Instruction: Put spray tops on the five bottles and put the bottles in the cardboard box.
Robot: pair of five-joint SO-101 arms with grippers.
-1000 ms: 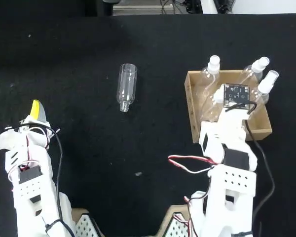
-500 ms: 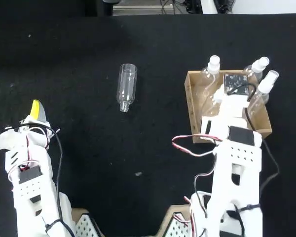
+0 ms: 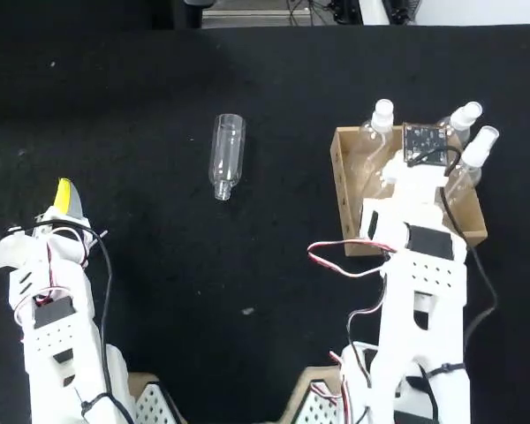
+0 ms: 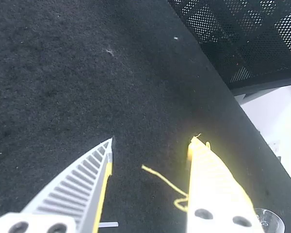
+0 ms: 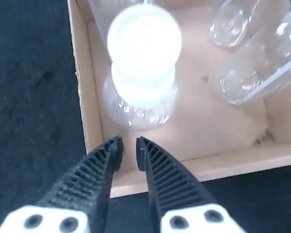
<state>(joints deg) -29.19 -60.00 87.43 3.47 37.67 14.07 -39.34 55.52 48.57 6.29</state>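
A clear bottle without a top lies on its side on the black cloth, neck toward the arms. The cardboard box holds several clear bottles with white spray tops. My right arm hangs over the box. Its gripper is shut with a thin gap and holds nothing, just above the box's near wall and beside a capped bottle. My left gripper stands open over bare cloth at the near left, its yellow fingertip far from the lying bottle.
Two more bottles lean in the box's far side. A yellow thread lies between the left fingers, and a small clear rim shows beside them. Black mesh borders the cloth.
My right arm has pushed forward, farther over the box, mostly in the first half second. The left arm and the lying bottle have not moved.
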